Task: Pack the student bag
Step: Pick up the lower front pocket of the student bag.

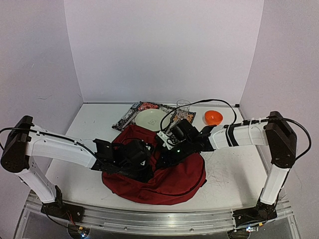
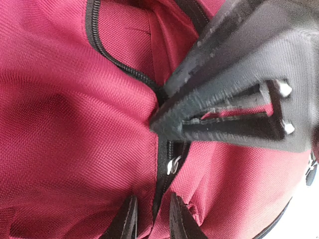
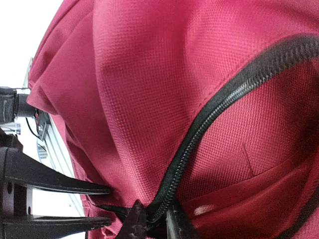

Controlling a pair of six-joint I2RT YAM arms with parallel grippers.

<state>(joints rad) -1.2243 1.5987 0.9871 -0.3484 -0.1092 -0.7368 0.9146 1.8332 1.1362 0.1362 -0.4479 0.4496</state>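
Observation:
The student bag [image 1: 169, 177], dark red with a black zipper, lies floppy at the near middle of the table. My left gripper [image 1: 142, 155] is on its left top. In the left wrist view it [image 2: 152, 220] is partly open, its fingers on either side of the zipper [image 2: 102, 47], just below a small metal pull [image 2: 174, 163]. My right gripper [image 1: 167, 151] comes from the right. In the right wrist view it [image 3: 154, 223] is shut on the zipper edge [image 3: 219, 107]. The two grippers are close together, and each shows in the other's view.
Behind the bag are a pale plate [image 1: 149, 119] on a patterned mat [image 1: 130, 115], a clear glass [image 1: 183, 108] and an orange bowl [image 1: 213, 117]. White walls enclose the table at the back and sides.

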